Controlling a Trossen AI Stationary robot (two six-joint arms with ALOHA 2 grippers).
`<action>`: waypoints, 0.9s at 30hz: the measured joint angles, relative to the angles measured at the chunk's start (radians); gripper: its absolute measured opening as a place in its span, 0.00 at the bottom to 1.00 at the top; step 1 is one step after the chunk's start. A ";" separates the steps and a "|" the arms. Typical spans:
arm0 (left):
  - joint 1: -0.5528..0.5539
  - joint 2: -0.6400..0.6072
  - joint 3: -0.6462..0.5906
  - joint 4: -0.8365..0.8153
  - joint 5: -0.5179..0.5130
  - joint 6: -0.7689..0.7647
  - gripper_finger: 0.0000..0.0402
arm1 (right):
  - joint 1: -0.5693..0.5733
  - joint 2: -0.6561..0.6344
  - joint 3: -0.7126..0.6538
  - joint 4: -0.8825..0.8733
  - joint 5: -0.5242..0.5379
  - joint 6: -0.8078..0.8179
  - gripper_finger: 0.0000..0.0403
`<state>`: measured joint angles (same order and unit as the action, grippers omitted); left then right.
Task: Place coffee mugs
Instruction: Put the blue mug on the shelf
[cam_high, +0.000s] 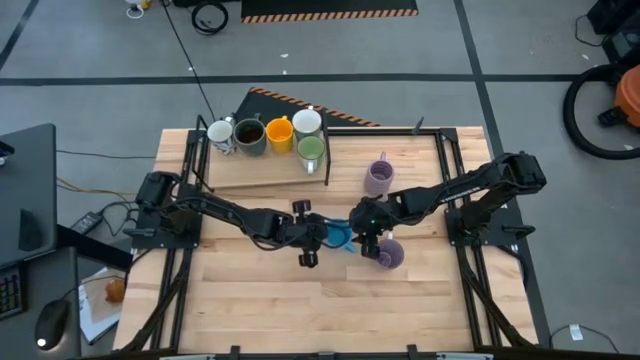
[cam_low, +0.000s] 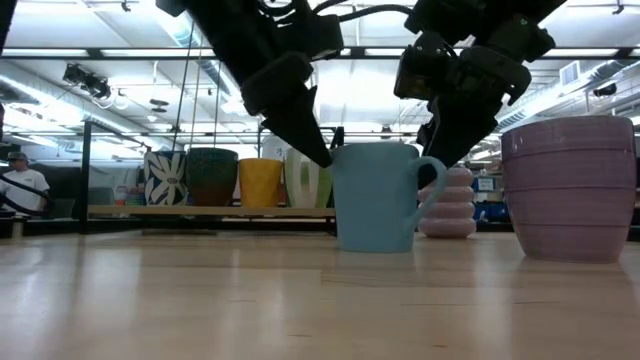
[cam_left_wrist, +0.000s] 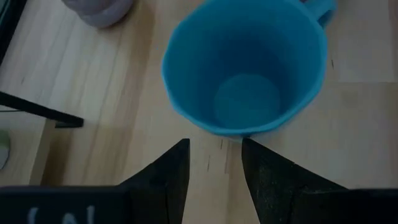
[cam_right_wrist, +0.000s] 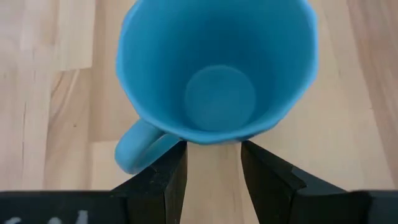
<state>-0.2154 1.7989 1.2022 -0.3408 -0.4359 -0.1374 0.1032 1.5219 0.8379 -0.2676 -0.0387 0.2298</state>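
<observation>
Blue mug (cam_high: 341, 237) upright at mid-table, bare wood toward the near edge. Left gripper (cam_left_wrist: 214, 163) and right gripper (cam_right_wrist: 213, 163) flank it, fingers narrowly parted, apparently off its rim. Wrist views show it empty. Lavender mugs (cam_high: 379, 178) stand close by; five mugs (cam_high: 279, 134) on the far board.

Overhead: slanting down on the whole table (cam_high: 250, 310). Table-level: across into the room. Wrist views: close, downward; all share the blue mug (cam_high: 341, 236).
</observation>
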 joint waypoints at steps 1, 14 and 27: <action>0.003 -0.001 0.000 -0.003 0.006 -0.002 0.38 | 0.000 0.000 0.000 -0.002 0.000 0.004 0.39; -0.016 -0.026 0.059 -0.079 0.156 -0.062 0.38 | -0.064 -0.030 0.000 -0.089 0.182 -0.015 0.39; -0.017 0.021 0.062 -0.026 0.297 -0.182 0.38 | -0.120 -0.026 0.000 0.027 0.187 -0.087 0.39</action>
<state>-0.2329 1.8195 1.2643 -0.3664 -0.1386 -0.3190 -0.0166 1.4960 0.8379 -0.2402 0.1482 0.1427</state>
